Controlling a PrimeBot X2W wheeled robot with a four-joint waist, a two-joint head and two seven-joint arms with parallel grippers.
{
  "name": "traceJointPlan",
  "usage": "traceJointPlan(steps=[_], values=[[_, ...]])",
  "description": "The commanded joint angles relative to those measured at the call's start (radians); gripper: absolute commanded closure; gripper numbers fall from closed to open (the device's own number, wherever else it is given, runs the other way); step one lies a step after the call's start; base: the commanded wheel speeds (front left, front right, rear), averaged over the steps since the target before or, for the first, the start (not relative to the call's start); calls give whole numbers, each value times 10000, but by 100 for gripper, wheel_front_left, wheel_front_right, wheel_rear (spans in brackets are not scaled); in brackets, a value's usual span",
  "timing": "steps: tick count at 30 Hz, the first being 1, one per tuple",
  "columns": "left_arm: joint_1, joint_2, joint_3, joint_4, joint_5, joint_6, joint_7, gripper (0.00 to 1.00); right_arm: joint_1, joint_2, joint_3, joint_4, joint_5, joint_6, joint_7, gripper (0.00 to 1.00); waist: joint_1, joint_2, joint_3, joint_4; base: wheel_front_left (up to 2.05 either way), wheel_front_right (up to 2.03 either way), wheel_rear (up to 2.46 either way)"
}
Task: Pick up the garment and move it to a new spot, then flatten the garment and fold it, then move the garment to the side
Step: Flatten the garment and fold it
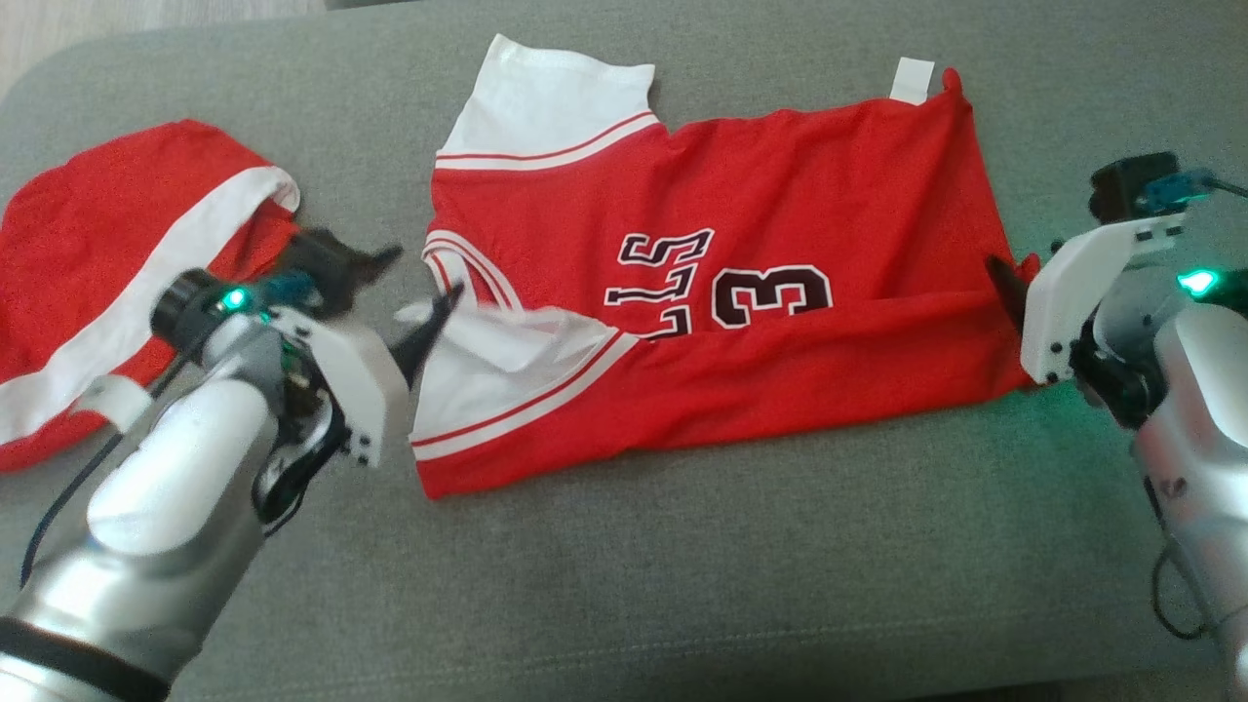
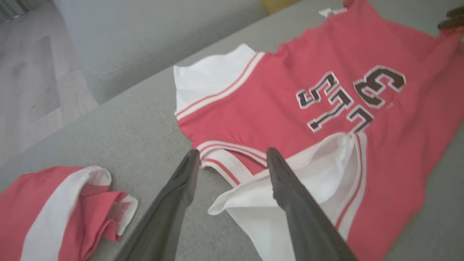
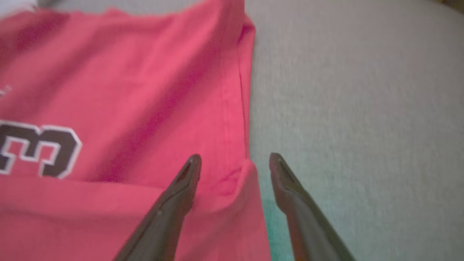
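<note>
The red and white basketball jersey (image 1: pixel 741 322) lies half folded on the grey fabric sofa (image 1: pixel 682 585). The left gripper (image 2: pixel 233 152), wide open and empty, is at its white armhole. The right gripper (image 3: pixel 235 156), also open and empty, straddles the opposite edge.

The left forearm (image 1: pixel 185 487) rises from the lower left of the head view and angles inward. The left gripper (image 1: pixel 427 275) (image 2: pixel 233 152) looks blurred there, its two dark fingers (image 2: pixel 174 195) spread wide apart. The right forearm (image 1: pixel 1204 409) comes in from the right edge, and the right gripper (image 1: pixel 1004 281) (image 3: pixel 235 156) points inward with its jaws likewise parted. A green light glows on each wrist.
</note>
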Motion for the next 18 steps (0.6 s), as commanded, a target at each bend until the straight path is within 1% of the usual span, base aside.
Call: traceJointPlan(steps=[1,3,7,8,11,14,16,18], values=[[-635,75,924,19,-256,392,-653,0,-323,158,-167,-436,242,-7,-961,0,-2,0,-80,-32,0,0,0],[-603,-162,1349,192,-500,765,-1289,0,-247,282,-393,-624,373,-7,-1919,0,-2,0,-194,-47,0,0,0],[-251,-702,2321,239,-1260,1400,-2561,0,194,363,-625,-1221,268,-7,-4063,0,-2,0,-551,-28,0,0,0],[-251,-702,2321,239,-1260,1400,-2561,0,194,363,-625,-1221,268,-7,-4063,0,-2,0,-551,-28,0,0,0],[229,-1081,3043,-116,-1726,1782,-3079,0,773,484,-888,-1770,132,-7,-5598,0,-2,0,-867,-8,0,0,0],[915,-1270,3472,-809,-1358,2367,-3236,0,1511,737,-1412,-2298,-84,-7,-6719,0,-2,0,-1196,2,0,0,0],[1536,-1578,3976,-1646,-1061,2700,-3249,0,2068,988,-1771,-2767,-364,-7,-7041,0,-2,0,-1372,8,0,0,0],[2320,-1930,4367,-2436,-668,2897,-3252,0,2683,1298,-2201,-3339,-742,-7,-7193,0,-2,0,-1518,18,0,0,0]])
